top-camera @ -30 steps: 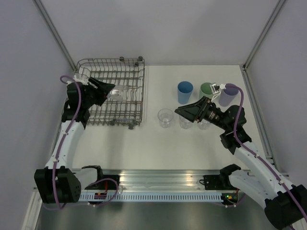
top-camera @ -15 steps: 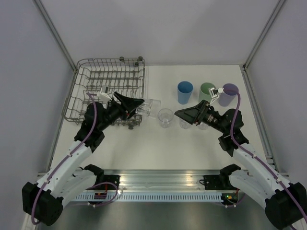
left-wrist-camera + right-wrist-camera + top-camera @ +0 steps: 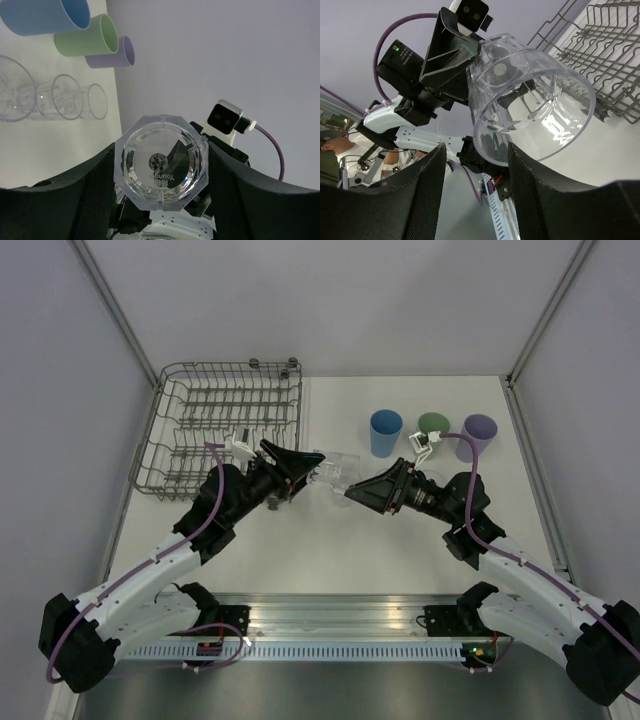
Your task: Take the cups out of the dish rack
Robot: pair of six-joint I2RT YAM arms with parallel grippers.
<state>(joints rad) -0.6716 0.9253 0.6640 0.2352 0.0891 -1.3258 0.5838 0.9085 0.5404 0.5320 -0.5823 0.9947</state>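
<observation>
**Over the white table: one clear cup between two pincers**

Pale lilac walls close in the white table [image 3: 400, 550]. The left pincer [image 3: 308, 464] is clamped wide on the base of a clear cup [image 3: 338, 470], which lies sideways in the air with its mouth to the right pincer [image 3: 356, 490]. That pincer's jaws are part open at the rim; contact cannot be told. Both arms reach inward, forearms low, nose to nose. The dish rack [image 3: 175, 405] lies behind the left pincer. Blue [image 3: 386, 430], green [image 3: 433, 424] and purple [image 3: 480, 430] cups stand beyond the right one.

Overhead view down on the table [image 3: 320, 540], wrist views close, facing each other, sharing the clear cup [image 3: 160, 165]
</observation>
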